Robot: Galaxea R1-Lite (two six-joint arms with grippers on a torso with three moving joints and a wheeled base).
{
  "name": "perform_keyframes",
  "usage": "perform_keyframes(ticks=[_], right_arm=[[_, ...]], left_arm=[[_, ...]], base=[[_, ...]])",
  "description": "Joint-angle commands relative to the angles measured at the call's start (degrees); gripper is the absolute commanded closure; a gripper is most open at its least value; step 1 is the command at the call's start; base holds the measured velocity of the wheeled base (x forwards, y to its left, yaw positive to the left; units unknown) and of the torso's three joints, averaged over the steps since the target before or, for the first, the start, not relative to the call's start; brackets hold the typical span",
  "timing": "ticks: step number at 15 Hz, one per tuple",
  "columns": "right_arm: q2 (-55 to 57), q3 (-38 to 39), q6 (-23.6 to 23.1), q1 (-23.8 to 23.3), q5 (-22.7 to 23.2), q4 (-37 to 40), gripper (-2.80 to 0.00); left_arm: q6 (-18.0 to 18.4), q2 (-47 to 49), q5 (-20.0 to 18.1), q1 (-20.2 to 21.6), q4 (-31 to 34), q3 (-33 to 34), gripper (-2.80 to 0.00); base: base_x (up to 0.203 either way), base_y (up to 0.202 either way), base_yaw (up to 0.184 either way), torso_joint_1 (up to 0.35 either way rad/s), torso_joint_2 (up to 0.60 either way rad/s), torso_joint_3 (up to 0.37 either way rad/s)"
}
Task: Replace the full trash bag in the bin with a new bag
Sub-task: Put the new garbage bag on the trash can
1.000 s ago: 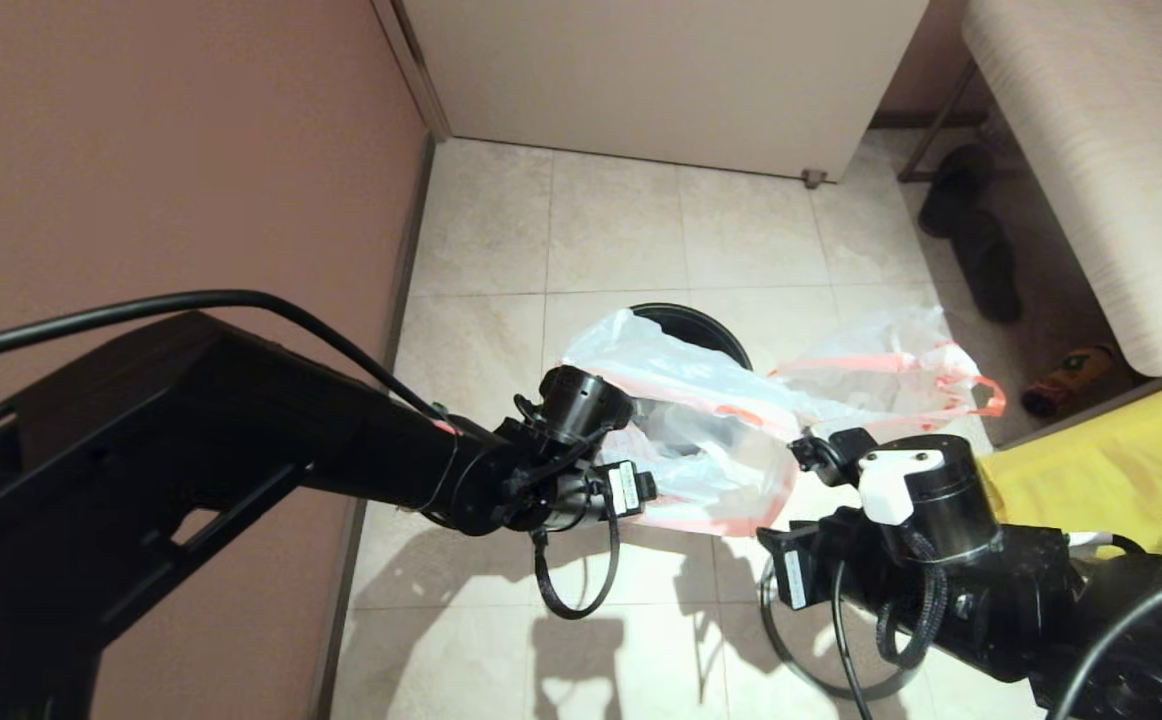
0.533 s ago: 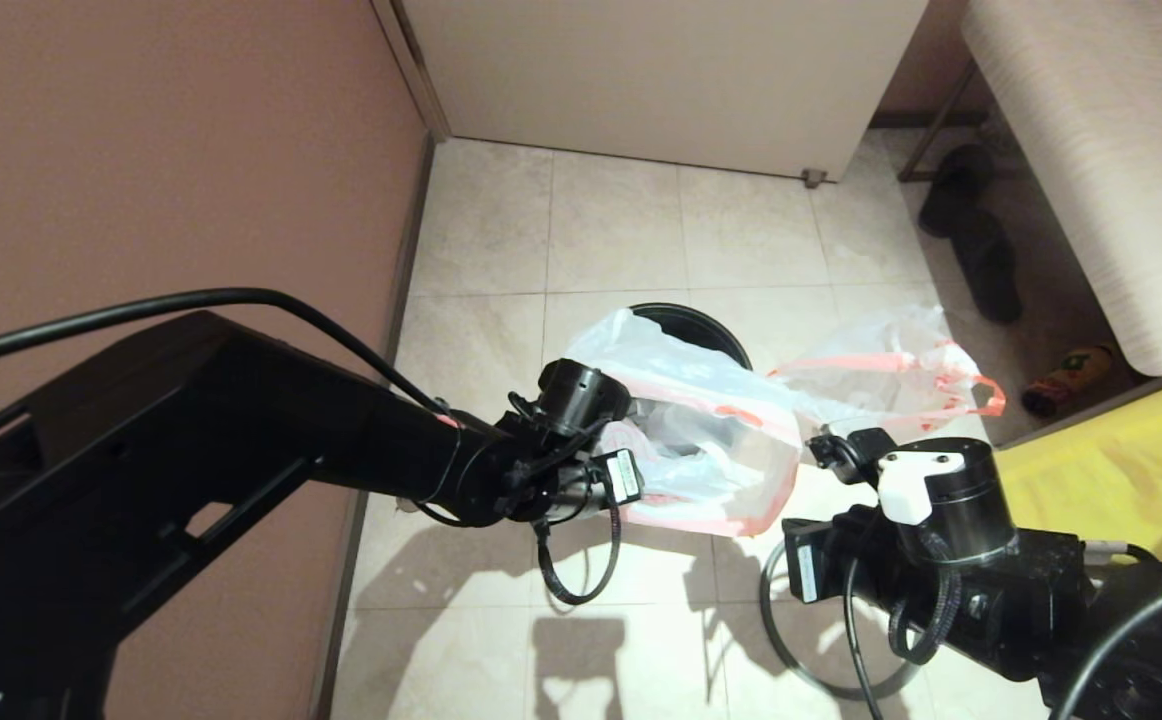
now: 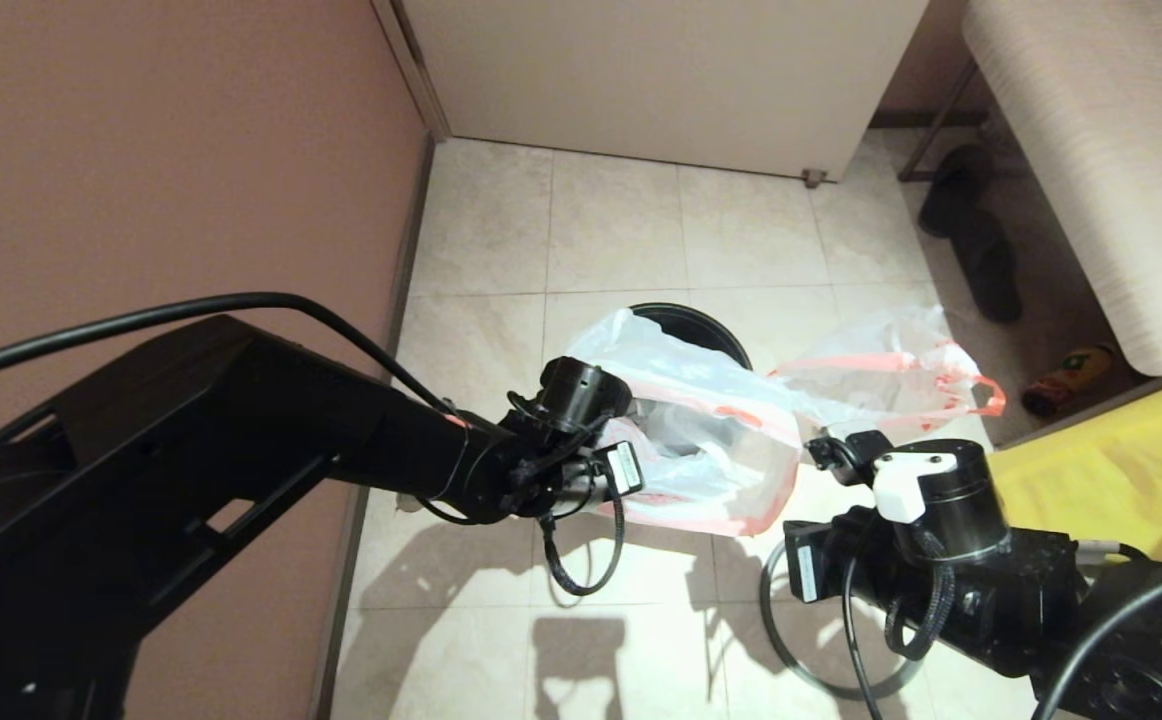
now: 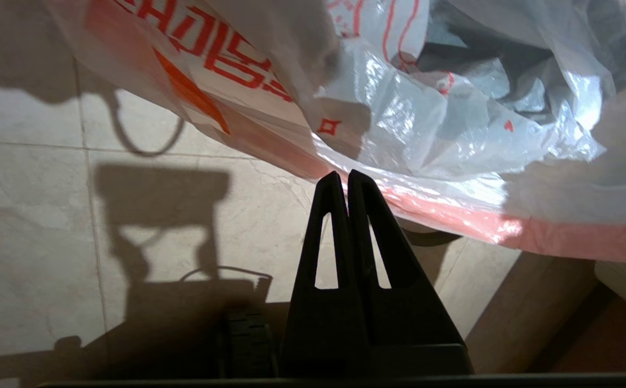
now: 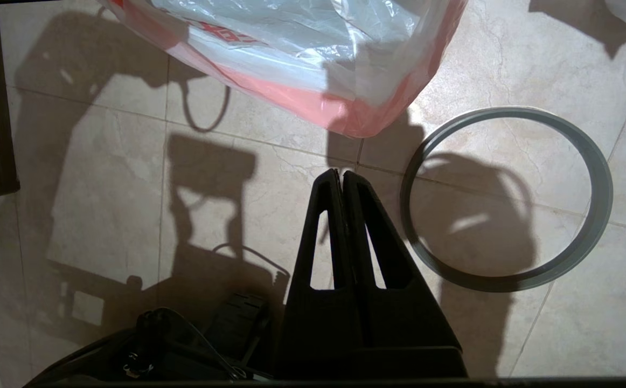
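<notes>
Both wrists have shifted only slightly since a second ago, but the left gripper [image 4: 348,175] has gone from spread wide to pressed together. In the left wrist view its fingertips meet right at the pink-red band of the new bag [image 3: 701,440], apparently pinching that rim, though how much film sits between them cannot be made out. The right gripper [image 5: 341,173] has also finished closing. Its fingers are pressed together on nothing, hanging over bare floor between the bag's lower edge and the hoop [image 5: 507,199], touching neither.

By my reading, the left arm has just taken hold of the new bag's mouth, so opening it and seating it in the bin [image 3: 696,325] should come next. The right gripper would probably have to reopen to catch the opposite rim.

The new bag is translucent white, crumpled, with red print, draped over the black bin with its mouth sagging toward the robot. Only plain film shows inside. The full bag [image 3: 886,375] lies on the floor just right of the bin, and the grey hoop lies flat on the tiles, off the bin.
</notes>
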Motion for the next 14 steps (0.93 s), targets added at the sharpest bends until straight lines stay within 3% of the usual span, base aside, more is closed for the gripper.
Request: perform_keyframes(ticks=[1,2,9,14], right_arm=[[0.3,0.0,0.1,-0.1,-0.1,-0.2,0.00],[0.4,-0.1,0.1,-0.3,0.0,-0.2,0.00],[-0.4,-0.1,0.0,-3.4,2.4,-3.9,0.00],[-3.1,1.1,0.2,-3.4,4.6,-4.0,0.00]], left_arm=[[-1.5,-0.1,0.5,0.0,-0.2,0.0,-1.42],[-2.2,0.0,0.9,-0.1,-0.2,-0.3,-2.80],[-2.2,9.9,3.8,1.2,-1.9,-9.0,-2.80],[0.4,18.8,6.1,0.9,-1.5,-21.6,-2.80]], base=[[0.000,0.000,0.000,0.000,0.00,0.000],[0.000,0.000,0.000,0.000,0.00,0.000],[0.000,0.000,0.000,0.000,0.00,0.000],[0.000,0.000,0.000,0.000,0.00,0.000]])
